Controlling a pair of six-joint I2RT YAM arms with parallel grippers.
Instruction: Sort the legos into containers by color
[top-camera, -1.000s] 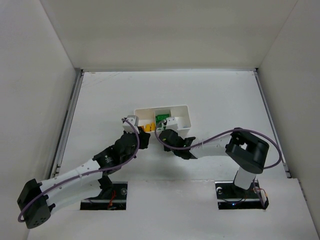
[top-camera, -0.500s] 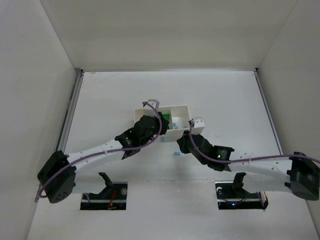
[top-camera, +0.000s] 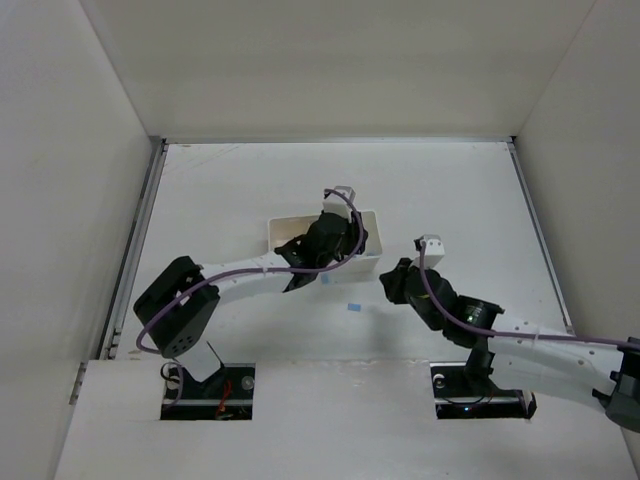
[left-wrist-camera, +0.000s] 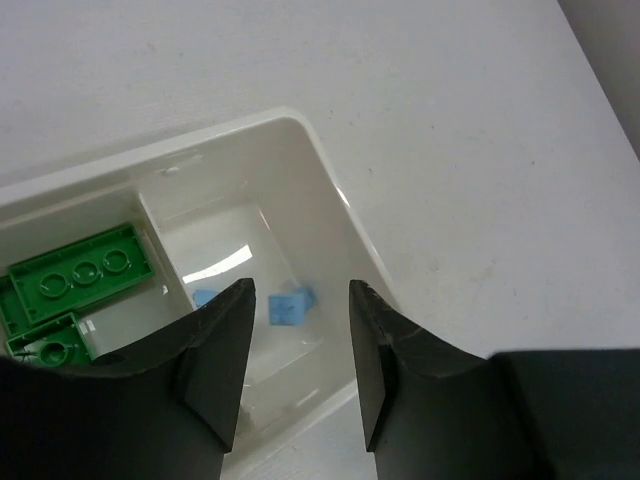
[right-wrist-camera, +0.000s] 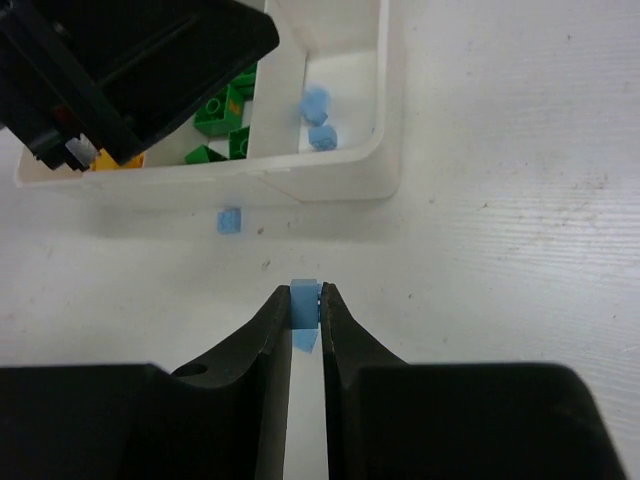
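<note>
nearest me, my right gripper (right-wrist-camera: 305, 296) is pinched tight on a light blue lego (right-wrist-camera: 304, 308), held at the very fingertips above the table (right-wrist-camera: 500, 250) and short of the tray (right-wrist-camera: 330, 185). the top view shows a second blue lego (top-camera: 352, 307) lying loose on the table between my arms. a little farther, a third blue lego (right-wrist-camera: 228, 221) lies just in front of the tray's near wall. i judge these three are what is left to sort; i see no other strays.

in the tray, the right-end compartment (left-wrist-camera: 230, 235) holds two blue legos (right-wrist-camera: 322, 137). the middle compartment (left-wrist-camera: 70, 215) holds green legos (left-wrist-camera: 85, 270). the left-end compartment (right-wrist-camera: 60, 172) shows only a sliver of yellow-orange lego (right-wrist-camera: 112, 158); my left arm hides the rest.

my left gripper (left-wrist-camera: 298, 292) hangs over the right-end compartment, jaws partly apart with nothing between them. by my reckoning the sorting is mostly done.
</note>
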